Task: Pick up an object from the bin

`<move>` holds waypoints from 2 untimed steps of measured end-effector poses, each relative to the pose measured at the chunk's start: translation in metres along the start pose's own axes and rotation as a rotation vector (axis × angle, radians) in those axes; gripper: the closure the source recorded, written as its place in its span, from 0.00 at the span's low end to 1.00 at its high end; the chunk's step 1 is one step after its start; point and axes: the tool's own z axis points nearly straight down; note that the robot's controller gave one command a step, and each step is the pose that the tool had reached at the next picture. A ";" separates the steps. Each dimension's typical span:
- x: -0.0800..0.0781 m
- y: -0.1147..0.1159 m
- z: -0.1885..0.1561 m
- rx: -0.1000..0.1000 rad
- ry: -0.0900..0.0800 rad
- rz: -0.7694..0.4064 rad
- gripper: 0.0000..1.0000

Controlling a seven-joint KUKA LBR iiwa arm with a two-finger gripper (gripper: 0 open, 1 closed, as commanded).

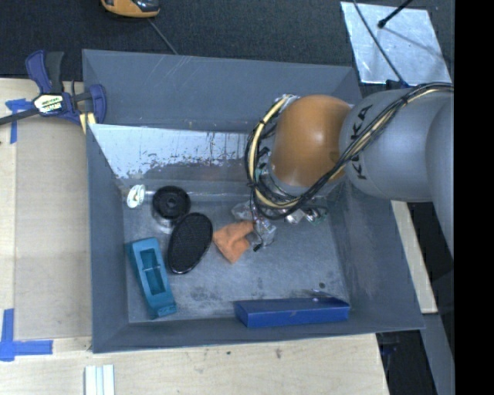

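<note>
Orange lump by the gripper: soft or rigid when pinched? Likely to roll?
The orange lump looks crumpled and uneven, so it is probably soft and may squash under a pinch. With no round side showing, it should slide rather than roll. A push could drive it into the black oval thing beside it.

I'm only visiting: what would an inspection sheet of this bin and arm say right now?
Surface: grey bin, floor scuffed.
Job's things: orange lump mid-bin, beside the end effector.
Clutter: black oval brush, black round cap, small white ring, light blue block, dark blue bar by near wall.
Grippers: end effector low at the lump's right edge.
Cables: black and yellow cables loop round the wrist cover.
Surroundings: yellow object beyond far rim.
</note>
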 end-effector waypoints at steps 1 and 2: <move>0.000 0.000 0.000 0.000 0.000 0.000 1.00; 0.001 0.001 -0.004 -0.002 0.003 0.001 1.00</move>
